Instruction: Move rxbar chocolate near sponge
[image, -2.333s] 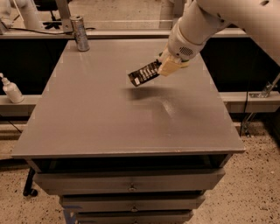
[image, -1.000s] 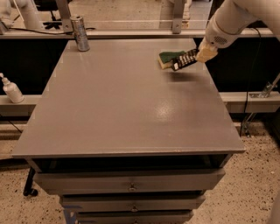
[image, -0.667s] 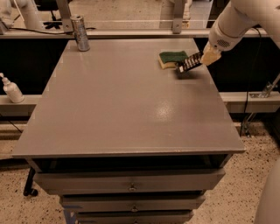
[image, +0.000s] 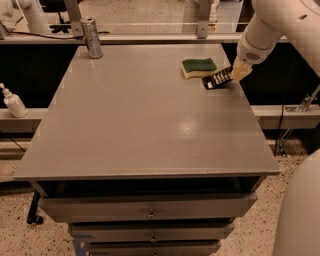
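The sponge (image: 198, 67), dark green on top with a pale yellow body, lies at the far right of the grey table (image: 145, 115). The rxbar chocolate (image: 216, 79), a flat black wrapper with white print, is just right of and in front of the sponge, low over the table or touching it. My gripper (image: 234, 75) comes in from the right on the white arm (image: 265, 35) and is opening at the bar's right end.
A silver can (image: 92, 38) stands at the table's far left corner. A white pump bottle (image: 13, 102) sits on a shelf to the left. Drawers (image: 150, 212) are below the table front. A rail runs along the back.
The gripper carried the bar from mid-table to the far right, beside the sponge, and lowered it toward the tabletop. The sponge, hidden behind the arm at first, now shows.
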